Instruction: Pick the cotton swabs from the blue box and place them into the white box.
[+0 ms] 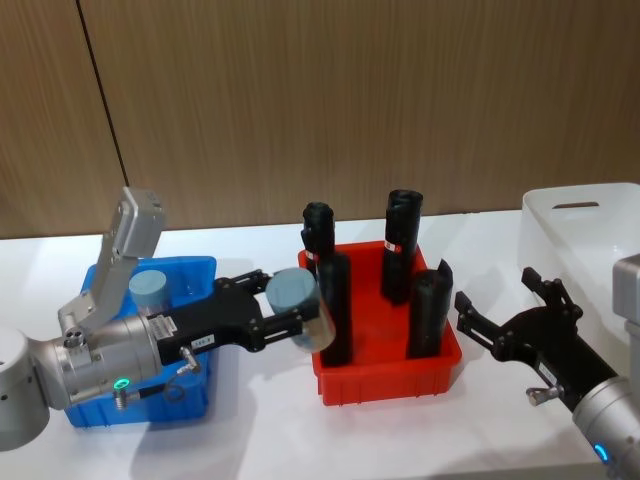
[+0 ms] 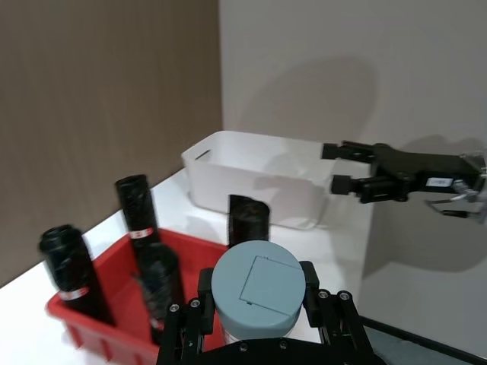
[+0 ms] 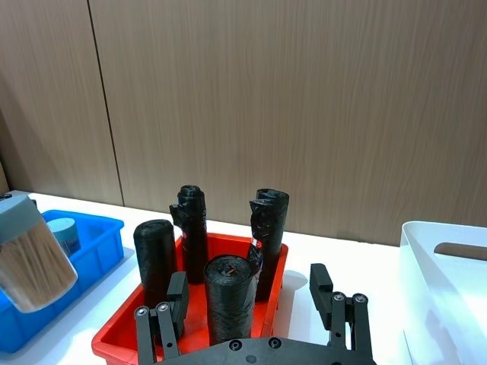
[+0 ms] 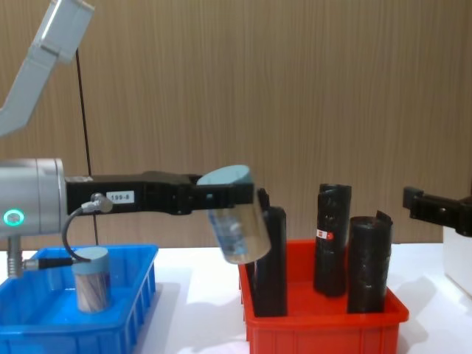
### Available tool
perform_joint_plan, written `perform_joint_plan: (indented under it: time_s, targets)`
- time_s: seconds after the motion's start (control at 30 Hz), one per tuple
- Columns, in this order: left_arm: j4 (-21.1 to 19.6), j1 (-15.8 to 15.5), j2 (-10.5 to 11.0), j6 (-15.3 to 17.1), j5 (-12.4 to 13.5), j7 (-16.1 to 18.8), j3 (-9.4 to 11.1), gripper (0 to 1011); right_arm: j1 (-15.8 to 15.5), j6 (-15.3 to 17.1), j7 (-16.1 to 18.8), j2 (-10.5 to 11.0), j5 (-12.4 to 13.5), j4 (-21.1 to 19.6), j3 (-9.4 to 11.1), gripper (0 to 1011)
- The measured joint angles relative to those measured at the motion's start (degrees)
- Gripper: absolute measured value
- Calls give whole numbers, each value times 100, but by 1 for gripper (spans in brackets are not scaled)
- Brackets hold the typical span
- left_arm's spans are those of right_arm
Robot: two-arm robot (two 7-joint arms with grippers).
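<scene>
Head view: where's the swab tub (image 1: 312,328)?
— In the left gripper (image 1: 286,300), fingers clenched on it, raised at the red bin's (image 1: 390,380) left edge, tilted, lid uppermost. Another tub (image 1: 152,290) sits in the blue box (image 1: 150,410), left of the red bin.

And the white box (image 1: 585,235)?
— Right of the red bin, past the black rolls (image 1: 403,240). The right gripper (image 1: 495,287) hovers nearer it, fingers spread, empty.

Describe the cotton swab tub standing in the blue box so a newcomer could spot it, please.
Start at the blue box on the robot's left. Inside stands one short clear tub with a grey-blue lid. Its twin is tilted in the left gripper, outside the box.
</scene>
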Motion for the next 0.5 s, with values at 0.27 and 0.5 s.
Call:
perform_joint_plan:
  time_s: [0.27, 0.5]
  targets:
    - [108, -123, -76, -126, -116, -497, 90, 663, 0, 0, 0, 0, 0, 0, 0, 1002]
    - [133, -171, -109, -197, -182, -700, 134, 663, 0, 0, 0, 0, 0, 0, 0, 1002]
